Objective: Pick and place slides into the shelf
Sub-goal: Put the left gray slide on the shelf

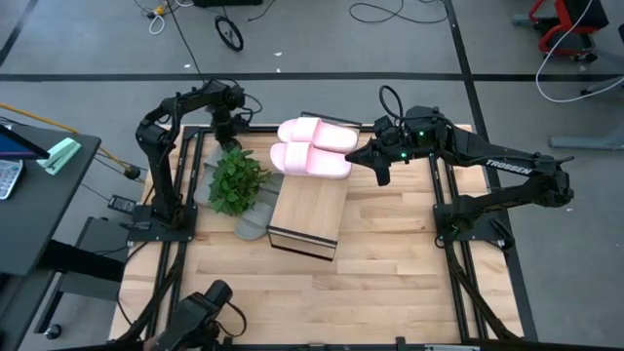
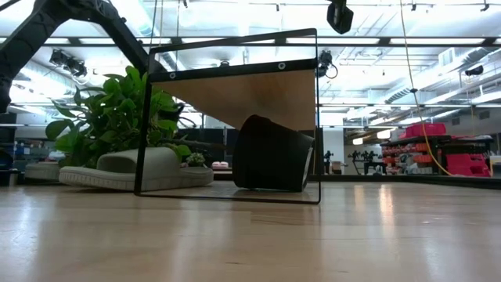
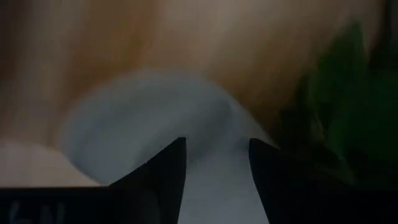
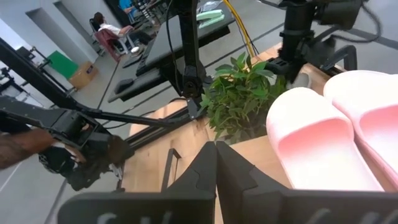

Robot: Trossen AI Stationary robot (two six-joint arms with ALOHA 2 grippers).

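From above, two pink slides point(image 1: 314, 146) lie on the shelf's point(image 1: 307, 216) far end; grey slides point(image 1: 252, 226) lie left beside the plant point(image 1: 237, 180). The left end effector point(image 3: 216, 163) hovers spread over a grey slide point(image 3: 143, 118). The right end effector point(image 4: 216, 163), pressed together and empty, sits beside the pink slides.

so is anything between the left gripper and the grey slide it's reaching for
Nothing visible. The left gripper hangs right over a grey slide with its fingers apart and only bare foam between them. The green plant stands beside that slide, at the edge of the wrist view, not in the path.
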